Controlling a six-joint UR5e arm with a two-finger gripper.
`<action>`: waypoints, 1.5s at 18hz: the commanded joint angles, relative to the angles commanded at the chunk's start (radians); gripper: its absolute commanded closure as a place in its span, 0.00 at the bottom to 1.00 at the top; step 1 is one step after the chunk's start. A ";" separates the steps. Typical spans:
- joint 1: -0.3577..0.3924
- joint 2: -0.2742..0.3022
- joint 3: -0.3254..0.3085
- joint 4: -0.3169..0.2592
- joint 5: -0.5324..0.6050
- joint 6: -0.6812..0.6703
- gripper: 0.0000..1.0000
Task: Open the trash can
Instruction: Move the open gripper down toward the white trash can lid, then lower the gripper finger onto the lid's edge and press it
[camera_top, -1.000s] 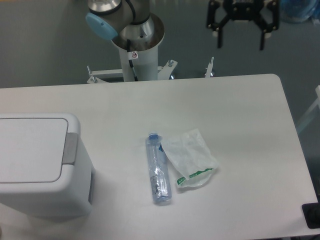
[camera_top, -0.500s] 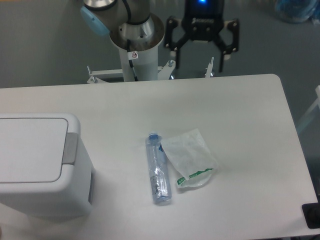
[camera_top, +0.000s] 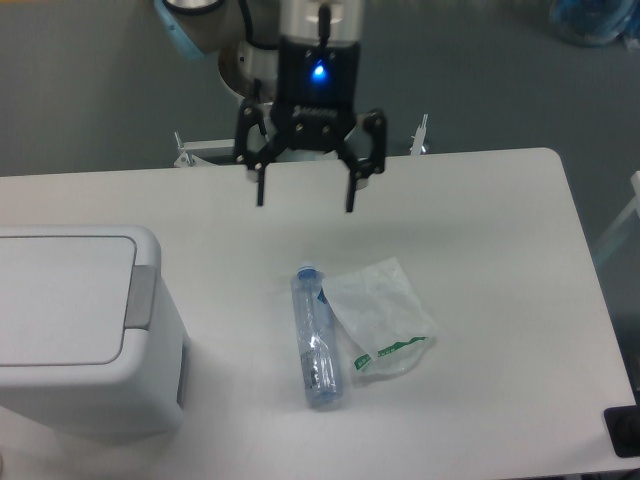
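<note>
The claw (camera_top: 306, 198) hangs above the table (camera_top: 480, 210) with its fingers spread wide apart, holding and touching nothing. The trash can (camera_top: 85, 330) sits at the table's left edge, lid flat and closed, well apart from the claw.
</note>
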 joint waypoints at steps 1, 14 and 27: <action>-0.020 -0.017 0.005 0.012 -0.003 -0.044 0.00; -0.103 -0.115 0.035 0.051 -0.011 -0.197 0.00; -0.128 -0.143 0.028 0.057 -0.003 -0.187 0.00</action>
